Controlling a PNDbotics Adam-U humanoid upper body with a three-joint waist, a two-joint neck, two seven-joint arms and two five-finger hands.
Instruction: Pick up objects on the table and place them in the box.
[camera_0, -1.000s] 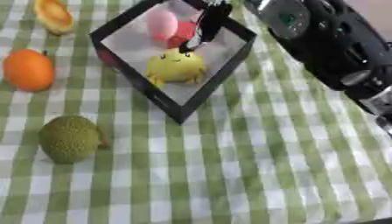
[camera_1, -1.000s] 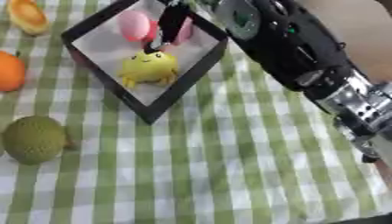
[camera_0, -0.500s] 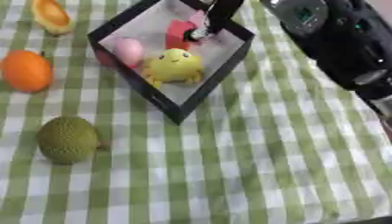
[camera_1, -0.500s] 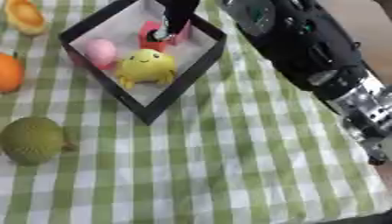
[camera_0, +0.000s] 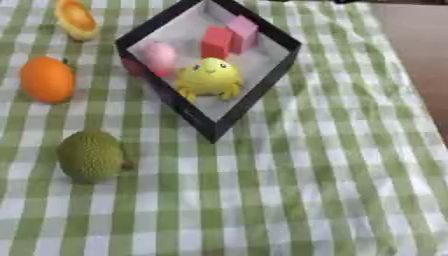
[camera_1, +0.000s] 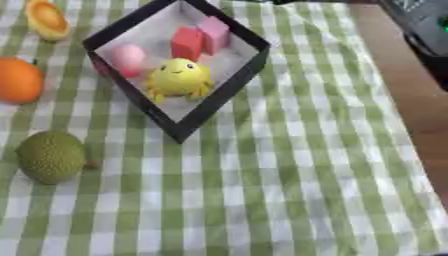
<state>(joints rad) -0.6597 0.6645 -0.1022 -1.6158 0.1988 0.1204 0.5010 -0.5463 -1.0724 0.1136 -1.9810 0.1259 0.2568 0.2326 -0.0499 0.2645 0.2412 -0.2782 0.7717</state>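
1. Left eye view: we count four toys inside the box (camera_0: 213, 131): a yellow figure (camera_0: 208, 78), a pink ball (camera_0: 159, 55), a red block (camera_0: 215, 43) and a pink block (camera_0: 242, 32). Neither hand shows, so we cannot tell its fingers' state.
2. Right eye view: left of the box, three fruits lie on the worktop: an orange (camera_1: 17, 80), a green durian (camera_1: 51, 156) and a halved fruit (camera_1: 45, 19). The bumpy durian looks light; we would cup its sides.

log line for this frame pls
box: yellow toy, pink egg, red block, pink block inside | cloth: orange, green fruit, cut fruit | hands: right partly visible
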